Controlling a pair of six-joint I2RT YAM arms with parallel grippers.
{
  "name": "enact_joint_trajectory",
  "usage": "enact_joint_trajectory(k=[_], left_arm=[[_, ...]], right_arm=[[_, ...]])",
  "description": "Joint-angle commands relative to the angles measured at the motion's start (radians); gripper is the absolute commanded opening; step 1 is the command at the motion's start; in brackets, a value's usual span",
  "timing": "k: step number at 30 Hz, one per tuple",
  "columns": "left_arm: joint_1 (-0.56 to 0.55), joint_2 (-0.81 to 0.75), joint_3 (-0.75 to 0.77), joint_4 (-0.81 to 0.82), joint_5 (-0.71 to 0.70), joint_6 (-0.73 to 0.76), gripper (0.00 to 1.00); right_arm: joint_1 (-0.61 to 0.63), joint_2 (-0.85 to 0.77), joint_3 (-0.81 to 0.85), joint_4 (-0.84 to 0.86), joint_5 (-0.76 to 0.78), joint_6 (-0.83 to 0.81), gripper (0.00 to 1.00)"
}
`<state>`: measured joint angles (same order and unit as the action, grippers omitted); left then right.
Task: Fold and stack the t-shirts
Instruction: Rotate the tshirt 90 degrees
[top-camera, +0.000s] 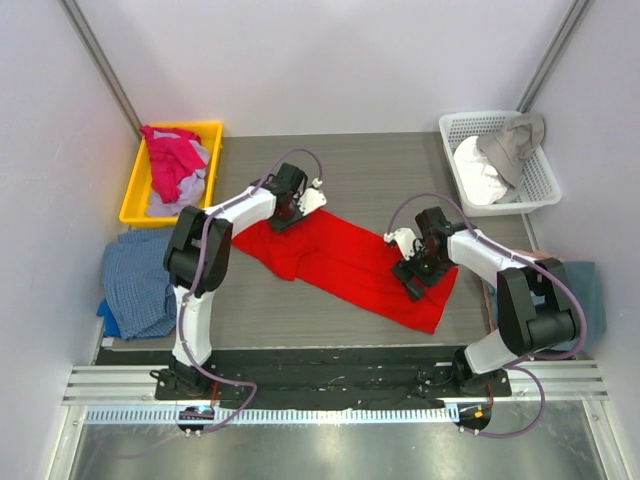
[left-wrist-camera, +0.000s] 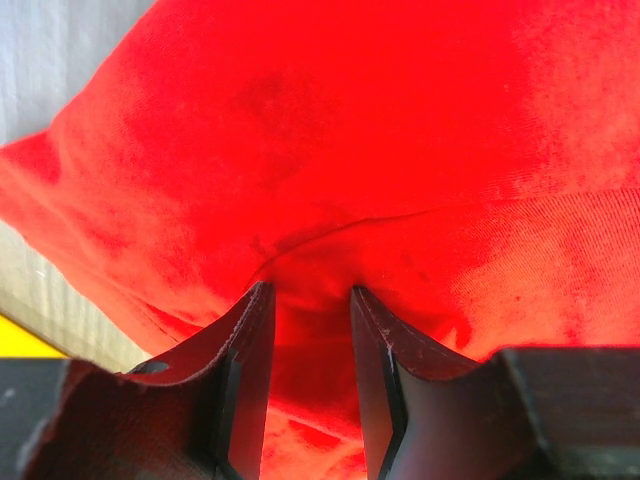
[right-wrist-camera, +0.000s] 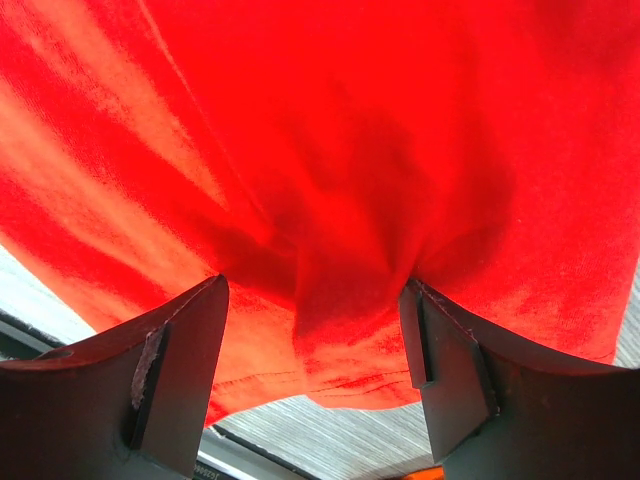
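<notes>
Tabletop (top-camera: 330, 165), grey wood-grain: you have one garment out on it, the bright red short-sleeved cloth t-shirt (top-camera: 345, 262). It lies on a diagonal from far left to near right, between the two arms. It reads as loosely spread and rumpled, with no fold that I can make out. Judgement: early in the task. No folded stack shows on the tabletop.

Blue checked cloth (top-camera: 140, 280) lies at the left edge and a teal cloth (top-camera: 590, 290) at the right edge, beside the right arm. You cannot tell from here whether either is a finished shirt.

Yellow plastic bin (top-camera: 135, 208), far left, holds a heap of magenta-pink cloth (top-camera: 170, 160) and pale lavender cloth (top-camera: 172, 205). Both are unfolded, so that work is left. White mesh basket (top-camera: 548, 185), far right, holds pale crumpled cloth.

Left gripper (top-camera: 288, 214) sits at the far-left end of the red t-shirt, jaws narrow, over the red cloth but not closed on it. Right gripper (top-camera: 412, 272) is down on the near-right end, jaws wide, astride a ridge of cloth and not closed on it. Read: you are at the grasp before the first fold.
</notes>
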<state>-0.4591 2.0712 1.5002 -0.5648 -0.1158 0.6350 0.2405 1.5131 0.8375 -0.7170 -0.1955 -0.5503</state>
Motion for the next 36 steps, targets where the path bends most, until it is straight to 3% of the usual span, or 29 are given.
enact_joint_trajectory(k=[1, 22, 36], left_arm=[[0.008, 0.072, 0.089, -0.001, 0.013, -0.031, 0.4], [0.005, 0.392, 0.549, -0.023, -0.019, -0.043, 0.41], [0.004, 0.506, 0.709, 0.14, -0.068, 0.034, 0.47]], right_arm=[[0.04, 0.045, -0.032, 0.094, -0.001, 0.003, 0.77], [0.402, 0.144, 0.012, 0.176, 0.041, 0.058, 0.76], [0.574, 0.197, 0.129, 0.096, -0.03, 0.176, 0.76]])
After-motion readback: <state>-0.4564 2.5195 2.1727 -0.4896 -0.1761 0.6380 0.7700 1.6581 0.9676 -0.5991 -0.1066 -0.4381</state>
